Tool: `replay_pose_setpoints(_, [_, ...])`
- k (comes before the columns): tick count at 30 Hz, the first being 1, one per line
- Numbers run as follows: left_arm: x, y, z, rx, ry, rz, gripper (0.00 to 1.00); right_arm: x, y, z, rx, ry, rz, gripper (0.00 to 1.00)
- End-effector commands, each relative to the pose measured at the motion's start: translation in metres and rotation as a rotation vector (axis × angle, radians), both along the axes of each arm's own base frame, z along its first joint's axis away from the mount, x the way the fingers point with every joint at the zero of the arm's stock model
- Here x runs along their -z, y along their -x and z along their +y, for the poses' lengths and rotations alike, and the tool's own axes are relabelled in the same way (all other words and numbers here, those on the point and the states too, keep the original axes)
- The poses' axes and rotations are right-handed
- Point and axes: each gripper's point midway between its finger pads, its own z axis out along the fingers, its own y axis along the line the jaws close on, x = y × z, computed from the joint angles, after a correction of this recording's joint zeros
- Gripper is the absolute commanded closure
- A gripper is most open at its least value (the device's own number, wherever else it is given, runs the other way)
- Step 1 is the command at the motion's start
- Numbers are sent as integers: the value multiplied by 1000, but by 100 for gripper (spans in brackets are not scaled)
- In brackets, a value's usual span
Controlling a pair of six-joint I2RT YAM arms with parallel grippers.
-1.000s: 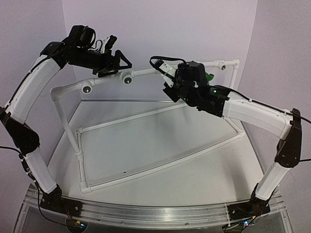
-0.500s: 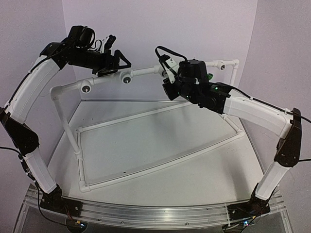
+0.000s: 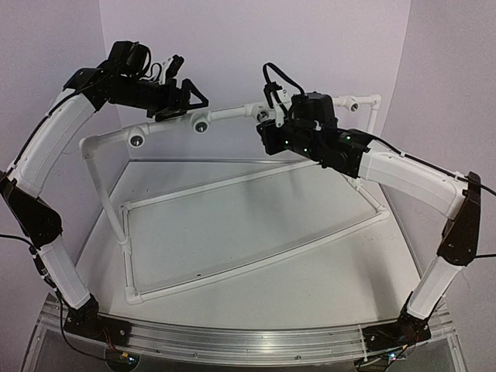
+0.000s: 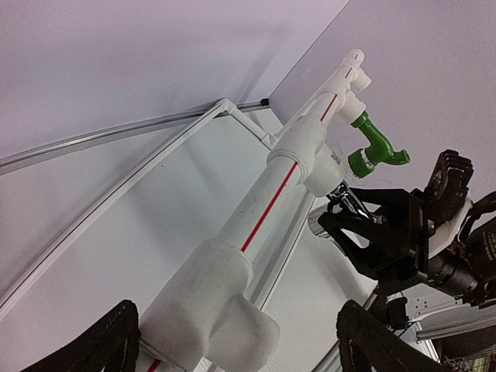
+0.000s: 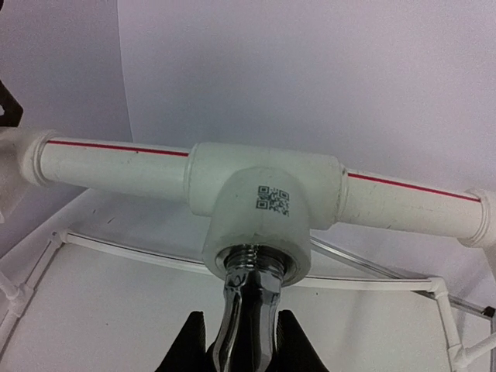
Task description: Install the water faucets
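The chrome water faucet (image 5: pixel 248 310) stands with its threaded end in the mouth of a white tee fitting (image 5: pixel 260 213) on the raised pipe. My right gripper (image 5: pixel 242 345) is shut on the faucet's body from the front. The left wrist view shows that right gripper (image 4: pixel 372 232) gripping the chrome faucet (image 4: pixel 341 203). Further along the pipe, the green faucet (image 4: pixel 373 147) sits screwed into another fitting. My left gripper (image 4: pixel 236 310) is open, its fingers on either side of a tee fitting (image 4: pixel 213 310) without touching it. From above, the left gripper (image 3: pixel 190 101) and right gripper (image 3: pixel 267 128) are both at the top rail.
The white pipe frame (image 3: pixel 232 182) stands on the table, with a low rectangle of thin pipes and a raised rail at the back. Open tee fittings (image 3: pixel 138 140) (image 3: pixel 201 125) face forward on the rail's left half. Another fitting (image 3: pixel 353 105) sits near the right post.
My right wrist has turned at the fitting and shifted a little to the right, with the chrome faucet in its grip. The left arm has stayed still.
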Motion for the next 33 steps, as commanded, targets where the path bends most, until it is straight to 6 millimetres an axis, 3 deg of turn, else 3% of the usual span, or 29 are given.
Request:
replay_pose_setpoints(1, [0, 20, -8, 61, 29, 61, 13, -84, -4, -5, -25, -365, -90, 100])
replay_pose_setpoints(22, [1, 18, -6, 46, 39, 79, 14, -105, -8, -17, -143, -745, 127, 100])
replay_pose_setpoints(33, [1, 17, -7, 35, 50, 91, 14, -95, -12, -17, -213, -878, 298, 100])
